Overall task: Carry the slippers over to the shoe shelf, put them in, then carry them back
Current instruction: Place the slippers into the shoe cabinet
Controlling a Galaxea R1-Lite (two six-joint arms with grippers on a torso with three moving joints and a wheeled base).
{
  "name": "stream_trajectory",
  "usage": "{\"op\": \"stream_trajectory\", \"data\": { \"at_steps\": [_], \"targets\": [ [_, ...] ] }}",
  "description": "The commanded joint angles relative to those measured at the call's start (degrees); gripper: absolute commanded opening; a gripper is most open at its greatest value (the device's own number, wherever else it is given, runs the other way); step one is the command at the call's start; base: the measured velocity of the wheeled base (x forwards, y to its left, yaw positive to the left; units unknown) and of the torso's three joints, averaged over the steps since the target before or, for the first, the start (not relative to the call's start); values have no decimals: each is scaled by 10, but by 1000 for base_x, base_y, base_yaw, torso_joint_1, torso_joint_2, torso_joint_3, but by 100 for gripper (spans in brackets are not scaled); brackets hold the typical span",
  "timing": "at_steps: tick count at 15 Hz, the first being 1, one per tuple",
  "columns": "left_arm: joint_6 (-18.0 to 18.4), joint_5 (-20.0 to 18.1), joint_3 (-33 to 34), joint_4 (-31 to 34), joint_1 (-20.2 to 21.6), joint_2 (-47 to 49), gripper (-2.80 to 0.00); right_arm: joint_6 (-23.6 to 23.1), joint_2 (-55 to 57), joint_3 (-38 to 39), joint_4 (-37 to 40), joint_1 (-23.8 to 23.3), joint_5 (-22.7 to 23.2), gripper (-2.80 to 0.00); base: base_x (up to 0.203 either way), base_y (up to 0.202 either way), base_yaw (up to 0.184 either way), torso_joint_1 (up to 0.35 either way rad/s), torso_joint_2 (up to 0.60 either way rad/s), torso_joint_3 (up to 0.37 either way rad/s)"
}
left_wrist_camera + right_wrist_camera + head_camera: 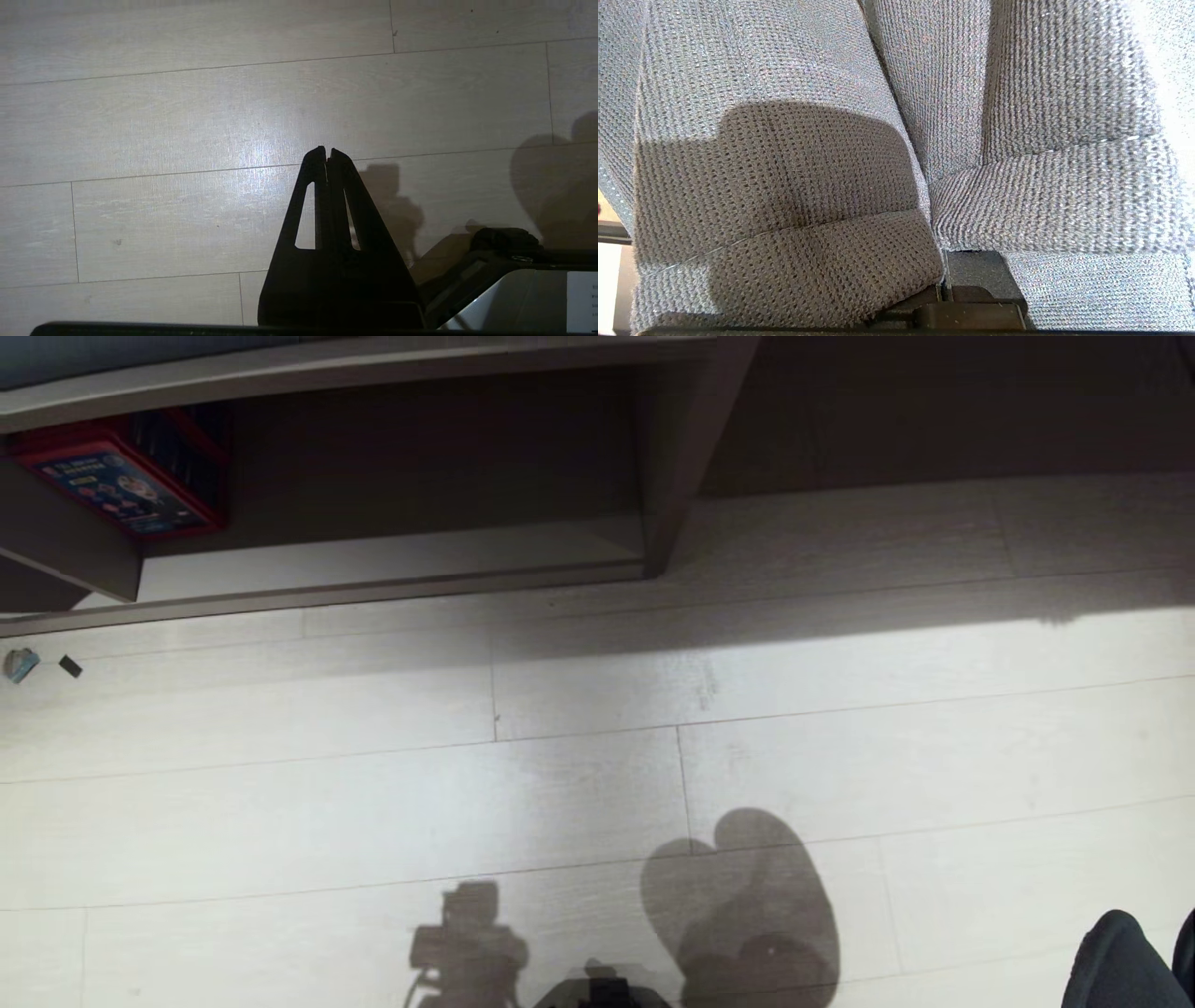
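Observation:
Grey knitted cloth of the two slippers (784, 163) fills the right wrist view, the pair pressed side by side. My right gripper (944, 294) is shut on the slippers where their edges meet; its fingertips are hidden by the cloth. The shoe shelf (392, 560) is a low open cubby at the top of the head view, with an upright divider panel (681, 457) on its right. My left gripper (327, 154) hangs shut and empty over the pale plank floor (187, 116).
A red box (121, 476) lies in the shelf's left end. Two small scraps (37, 665) lie on the floor at the left. A dark rounded shape (1120, 961) sits in the bottom right corner, and shadows fall on the floor (747, 915) in front of me.

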Motion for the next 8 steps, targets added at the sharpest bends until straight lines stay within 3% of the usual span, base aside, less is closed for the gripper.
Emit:
{"op": "stream_trajectory", "data": {
  "at_steps": [1,8],
  "targets": [
    [-1,0,0,0,0,1,-280,-1,2,0,0,0,0,-280,0,0,0,2,2,201],
    [-1,0,0,0,0,0,-280,-1,2,0,0,0,0,-280,0,0,0,3,4,201]
  ]
}}
